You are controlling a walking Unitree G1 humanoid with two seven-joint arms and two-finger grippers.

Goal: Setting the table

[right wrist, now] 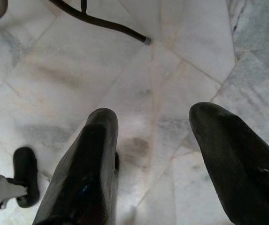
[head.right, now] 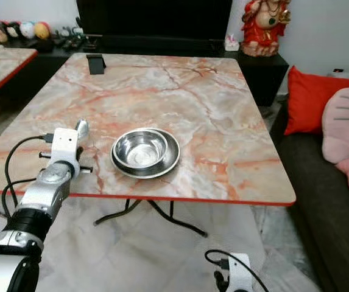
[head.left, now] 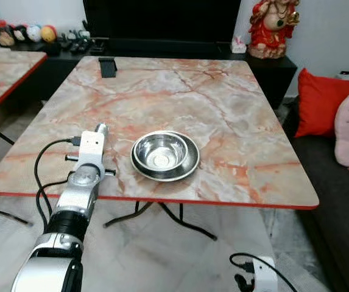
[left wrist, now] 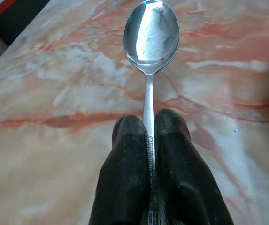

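Leftmost, the left gripper pinches a spoon by its handle over the table, just beside a steel bowl nested in a plate. Low over the floor, the right gripper hangs, fingers spread.

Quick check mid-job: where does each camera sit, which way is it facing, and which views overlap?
Left eye, head: down at the marble table, steel bowl, left arm.
Right eye, head: same scene, shifted; shares the bowl.
Left wrist: along the left gripper, shut on the spoon over the table; the head views share the spoon.
Right wrist: down at the floor past the open right gripper.
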